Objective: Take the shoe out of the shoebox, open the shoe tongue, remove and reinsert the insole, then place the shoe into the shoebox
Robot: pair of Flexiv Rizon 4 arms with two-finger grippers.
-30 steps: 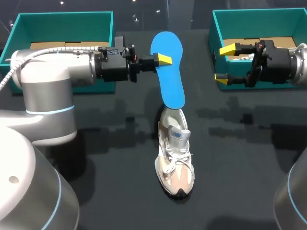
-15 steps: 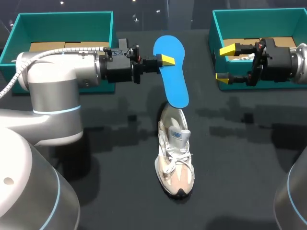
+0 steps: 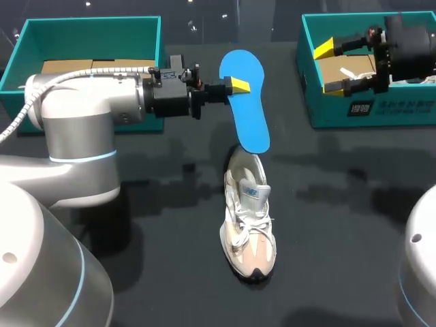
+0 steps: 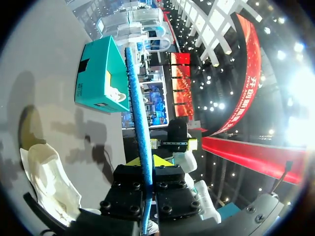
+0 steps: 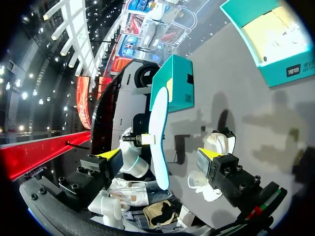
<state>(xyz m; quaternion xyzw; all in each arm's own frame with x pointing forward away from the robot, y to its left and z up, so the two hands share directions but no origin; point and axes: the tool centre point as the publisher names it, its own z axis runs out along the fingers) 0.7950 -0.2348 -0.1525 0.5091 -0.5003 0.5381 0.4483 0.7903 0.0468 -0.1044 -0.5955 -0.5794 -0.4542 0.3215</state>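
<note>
Right tool (image 3: 329,68): lifted back over the right shoebox (image 3: 354,110) since a second ago — fingers apart, holding nothing.
Left tool (image 3: 235,85): clamped on the insole (image 3: 246,109), nudged slightly rightward.
Insole axis: points down at the shoe (image 3: 249,228) heel — left arm nearer.
Shoe: upright on the tabletop (image 3: 340,204).

Blue insole (image 3: 246,109) in left end effector (image 3: 236,85), above shoe (image 3: 248,228)
</note>
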